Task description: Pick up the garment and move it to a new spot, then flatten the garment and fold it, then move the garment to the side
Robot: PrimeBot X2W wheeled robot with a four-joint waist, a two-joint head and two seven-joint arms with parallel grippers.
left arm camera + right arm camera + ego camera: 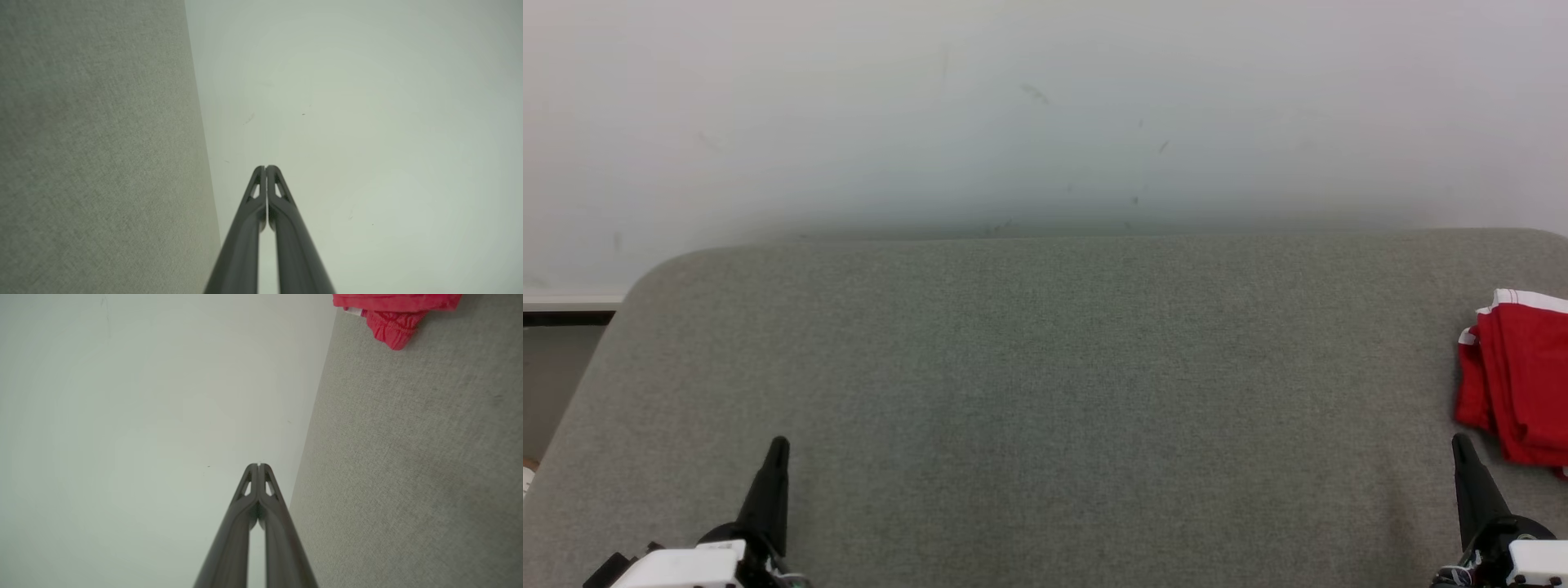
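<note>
A: First entry?
B: One red cloth garment with white trim [1515, 376], in folded layers at the right edge of the grey fabric-covered table [1045, 367].
A: Claws?
B: The right gripper [1460, 445] is just beside it and the left gripper [779, 445] well apart, both pinched closed and empty. Folding and side placement look done.

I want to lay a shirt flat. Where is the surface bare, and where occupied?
Bare: the grey surface from the left gripper across to the right gripper, back to the wall. Crowded: the right edge, where the red garment lies.
</note>
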